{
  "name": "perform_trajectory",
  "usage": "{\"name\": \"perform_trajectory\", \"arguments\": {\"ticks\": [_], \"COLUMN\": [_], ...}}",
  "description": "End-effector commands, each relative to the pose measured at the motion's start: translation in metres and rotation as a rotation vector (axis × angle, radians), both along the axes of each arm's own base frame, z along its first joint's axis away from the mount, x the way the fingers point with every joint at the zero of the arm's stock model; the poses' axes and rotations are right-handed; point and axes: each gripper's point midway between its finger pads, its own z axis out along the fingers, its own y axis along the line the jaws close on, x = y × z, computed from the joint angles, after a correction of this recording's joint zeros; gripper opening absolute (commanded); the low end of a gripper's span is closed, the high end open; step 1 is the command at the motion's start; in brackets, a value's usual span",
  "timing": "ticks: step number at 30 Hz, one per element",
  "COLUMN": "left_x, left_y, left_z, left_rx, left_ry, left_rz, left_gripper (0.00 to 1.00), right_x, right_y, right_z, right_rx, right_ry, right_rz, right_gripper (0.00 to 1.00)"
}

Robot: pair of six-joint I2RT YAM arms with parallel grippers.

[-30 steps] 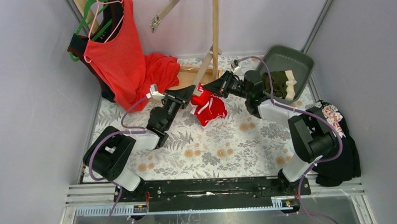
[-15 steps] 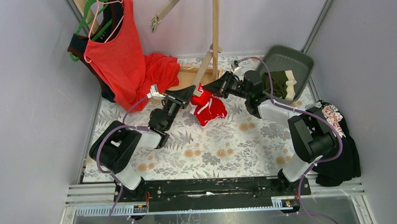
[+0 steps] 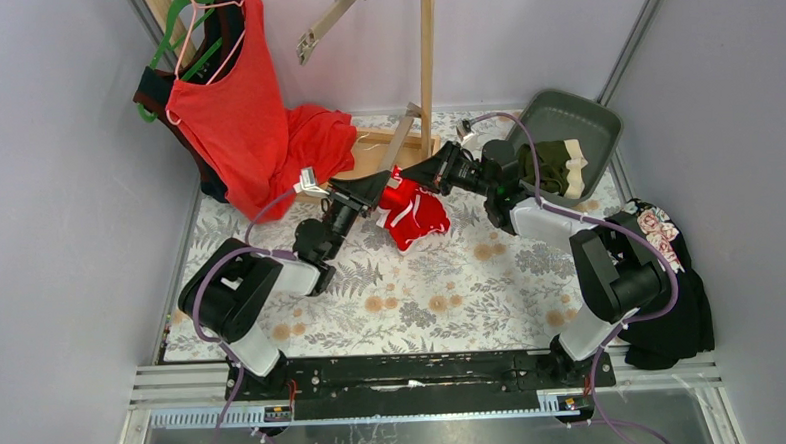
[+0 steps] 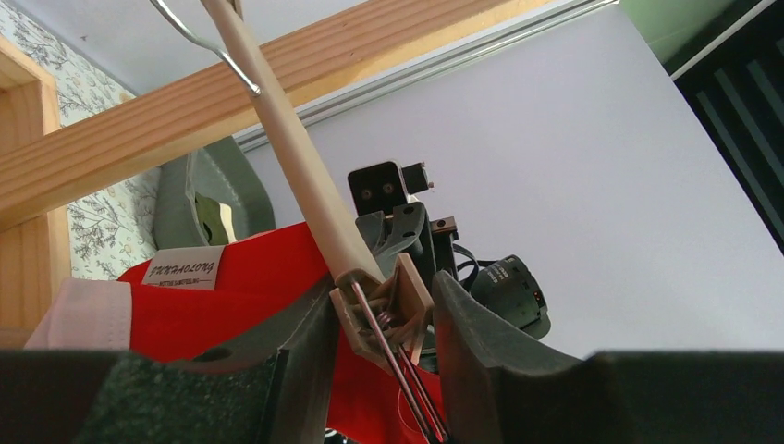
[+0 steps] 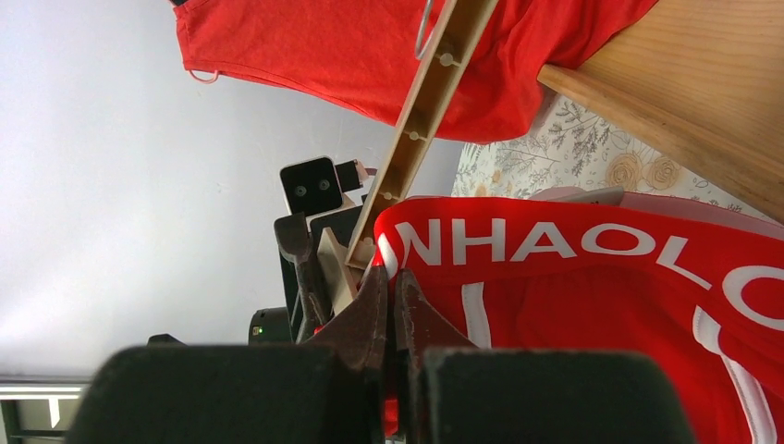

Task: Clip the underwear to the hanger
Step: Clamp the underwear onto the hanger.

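The red underwear [image 3: 414,213] hangs between both grippers over the table's far middle; its lettered waistband shows in the right wrist view [image 5: 601,245]. My right gripper [image 3: 414,177] [image 5: 390,277] is shut on the waistband's end, right beside the hanger's clip. The tan hanger [image 3: 401,140] [image 5: 421,111] slants up from there. My left gripper [image 3: 376,189] [image 4: 381,291] stands open around the clip [image 4: 388,310], the fingers close on either side, red cloth [image 4: 259,277] behind it. The olive underwear [image 3: 552,165] lies in the grey bin [image 3: 564,104].
A red tank top [image 3: 233,99] hangs on hangers at the back left, spilling onto the table. A wooden rack post [image 3: 427,60] rises just behind the grippers, its base beam [image 4: 185,102] nearby. A black floral cloth [image 3: 660,235] lies at the right edge.
My left gripper's jaws have widened around the hanger's clip. The left arm's shoulder shifted slightly right. The right gripper and the red underwear stayed in place.
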Motion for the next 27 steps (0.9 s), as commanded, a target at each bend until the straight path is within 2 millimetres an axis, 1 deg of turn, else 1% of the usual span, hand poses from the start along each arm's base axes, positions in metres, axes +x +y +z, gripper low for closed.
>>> {"name": "perform_trajectory", "arguments": {"ticks": [1,7,11,13,17,21,24,27], "left_x": [-0.012,-0.014,-0.016,-0.017,-0.016,-0.017,-0.019,-0.022], "left_y": [-0.004,0.0,0.004,0.005,0.011,0.016,0.017,0.018], "left_z": [0.016,0.014,0.005,-0.001,-0.015,-0.019,-0.023,-0.032], "left_rx": [-0.022,-0.02,-0.012,-0.006,0.008,0.017,0.021,0.028], "left_ry": [-0.083,-0.076,-0.053,-0.037,-0.001,0.005,0.015,0.043], "left_rz": [-0.04,-0.025,-0.011,-0.009,0.022,0.044,0.045,0.041], "left_gripper": [0.39,0.36,0.35,0.35,0.36,0.41,0.41,0.41], "right_x": [-0.005,-0.005,-0.008,-0.007,-0.012,-0.02,-0.027,-0.035], "right_y": [0.006,0.008,0.008,0.01,0.011,0.014,0.015,0.015], "right_z": [0.028,0.022,0.018,0.004,-0.009,-0.026,-0.042,-0.062], "right_rx": [0.045,0.039,0.034,0.019,-0.004,-0.029,-0.062,-0.111], "right_ry": [-0.084,-0.068,-0.063,-0.045,-0.049,-0.042,-0.027,-0.007], "right_rz": [0.02,0.037,0.052,0.057,0.089,0.147,0.188,0.218], "right_gripper": [0.0,0.0,0.0,0.0,0.0,0.0,0.0,0.0]}}
